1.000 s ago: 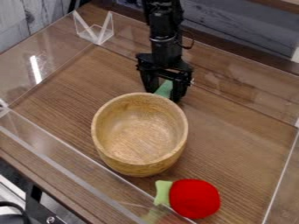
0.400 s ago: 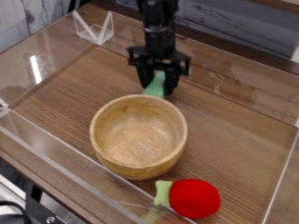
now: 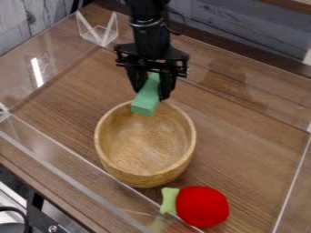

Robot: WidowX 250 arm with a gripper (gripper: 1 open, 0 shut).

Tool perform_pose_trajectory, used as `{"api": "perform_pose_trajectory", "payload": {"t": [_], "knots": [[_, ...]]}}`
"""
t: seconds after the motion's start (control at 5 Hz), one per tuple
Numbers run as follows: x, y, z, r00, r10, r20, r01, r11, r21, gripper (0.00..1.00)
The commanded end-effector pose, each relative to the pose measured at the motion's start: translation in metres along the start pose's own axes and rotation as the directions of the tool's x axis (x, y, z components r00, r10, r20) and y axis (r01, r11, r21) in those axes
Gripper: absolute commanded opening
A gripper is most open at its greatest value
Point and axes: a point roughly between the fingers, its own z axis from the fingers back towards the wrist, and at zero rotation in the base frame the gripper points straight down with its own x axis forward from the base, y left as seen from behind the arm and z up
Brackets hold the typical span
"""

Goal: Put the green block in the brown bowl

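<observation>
My gripper (image 3: 151, 88), clamped on the flat light-green rectangular block (image 3: 147, 98), hangs above the round light-brown wooden bowl (image 3: 116, 155) (carry step; next, centre and release).

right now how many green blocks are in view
1. The green block hangs tilted in the shut gripper, above the far rim of the brown wooden bowl. The green stem on the red ball isn't a block. None seems hidden.

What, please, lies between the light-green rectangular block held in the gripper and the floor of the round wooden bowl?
Nothing: the camera view shows only open air between the light-green block, hanging from the gripper, and the bare inside of the brown wooden bowl.
</observation>
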Motion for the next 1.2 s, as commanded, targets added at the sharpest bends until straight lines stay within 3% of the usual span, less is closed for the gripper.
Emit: {"api": "perform_pose_trajectory", "payload": {"t": [0.0,0.4,1.0], "knots": [[-0.018,-0.004,0.008,0.998,-0.052,0.030,0.052,0.999,0.008,0.00],[-0.028,-0.007,-0.024,0.999,0.042,0.012,-0.043,0.999,0.030,0.00],[-0.048,-0.014,-0.043,0.999,0.050,-0.013,-0.050,0.998,0.049,0.00]]}}
